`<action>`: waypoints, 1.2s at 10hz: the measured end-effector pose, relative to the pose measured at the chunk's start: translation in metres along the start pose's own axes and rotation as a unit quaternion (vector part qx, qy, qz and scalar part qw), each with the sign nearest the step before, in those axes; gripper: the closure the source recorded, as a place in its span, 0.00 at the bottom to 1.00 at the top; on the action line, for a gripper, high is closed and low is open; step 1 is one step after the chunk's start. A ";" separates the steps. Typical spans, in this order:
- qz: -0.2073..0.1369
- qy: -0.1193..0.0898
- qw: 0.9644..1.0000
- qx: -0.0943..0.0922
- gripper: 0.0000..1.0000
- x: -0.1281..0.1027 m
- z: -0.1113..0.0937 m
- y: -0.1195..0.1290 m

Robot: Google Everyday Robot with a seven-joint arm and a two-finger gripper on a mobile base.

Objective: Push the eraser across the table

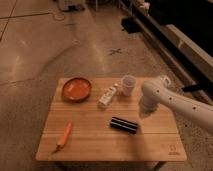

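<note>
The eraser (124, 125), a black oblong block with pale stripes, lies near the middle of the light wooden table (100, 142). My white arm reaches in from the right, and its gripper (144, 113) hangs over the table just right of the eraser and a little behind it, close to its right end. It does not touch the eraser.
An orange bowl (76, 89) sits at the back left, a small white bottle (107, 96) lies beside it, and a white cup (128, 85) stands at the back. A carrot (65, 135) lies at the front left. A dark mark (173, 149) is at the front right corner.
</note>
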 end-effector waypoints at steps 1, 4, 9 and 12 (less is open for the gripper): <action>0.000 0.000 1.000 -0.001 0.95 0.000 0.002 0.000; -0.001 -0.001 1.000 -0.004 0.95 -0.005 0.009 -0.002; -0.005 -0.003 1.000 -0.005 0.95 -0.012 0.016 -0.002; -0.007 -0.004 1.000 -0.005 0.95 -0.016 0.021 -0.003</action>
